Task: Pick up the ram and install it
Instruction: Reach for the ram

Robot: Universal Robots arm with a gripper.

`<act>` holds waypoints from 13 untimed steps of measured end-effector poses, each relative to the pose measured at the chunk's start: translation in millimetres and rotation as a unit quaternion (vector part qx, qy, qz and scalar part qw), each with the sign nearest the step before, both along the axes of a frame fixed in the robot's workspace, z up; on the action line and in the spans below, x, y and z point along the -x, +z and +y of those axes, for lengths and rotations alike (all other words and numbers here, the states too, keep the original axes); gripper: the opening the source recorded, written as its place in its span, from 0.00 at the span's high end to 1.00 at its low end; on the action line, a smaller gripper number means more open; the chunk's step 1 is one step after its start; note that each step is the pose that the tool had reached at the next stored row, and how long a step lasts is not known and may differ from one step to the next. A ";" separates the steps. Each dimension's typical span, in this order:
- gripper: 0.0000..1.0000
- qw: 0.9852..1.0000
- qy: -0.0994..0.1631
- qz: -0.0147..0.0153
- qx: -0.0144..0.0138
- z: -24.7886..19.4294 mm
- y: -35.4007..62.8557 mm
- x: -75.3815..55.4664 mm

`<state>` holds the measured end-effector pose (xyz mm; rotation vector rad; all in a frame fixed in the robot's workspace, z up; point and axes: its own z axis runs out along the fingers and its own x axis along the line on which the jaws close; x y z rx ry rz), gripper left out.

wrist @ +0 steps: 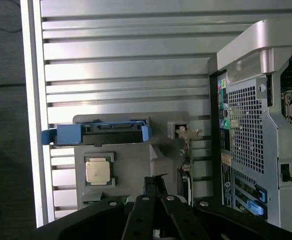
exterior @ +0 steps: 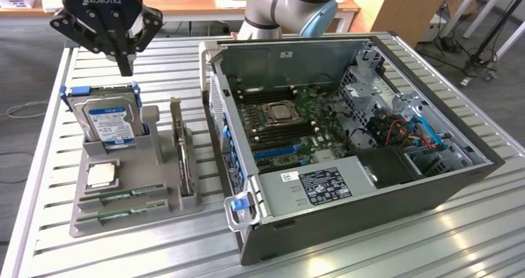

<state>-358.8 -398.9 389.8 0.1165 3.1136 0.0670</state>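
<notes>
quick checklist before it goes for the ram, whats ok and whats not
1. Gripper carrying nothing: ok, jaws shut and empty.
2. Jaws open for a grasp: not ok.
3. Ram in the grey holder: ok, two sticks lie side by side.
4. Gripper over the ram: not ok, it hangs high near the hard drive end of the holder.
5. Case open, motherboard exposed: ok.
6. Free memory slot: ok.
</notes>
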 end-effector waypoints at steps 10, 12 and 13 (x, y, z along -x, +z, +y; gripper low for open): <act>0.89 1.000 0.000 0.000 0.000 -5.7 0.1 5.4; 0.89 1.000 0.000 0.000 0.000 -8.1 0.0 6.4; 0.89 1.000 0.000 0.000 0.000 -9.3 0.0 6.7</act>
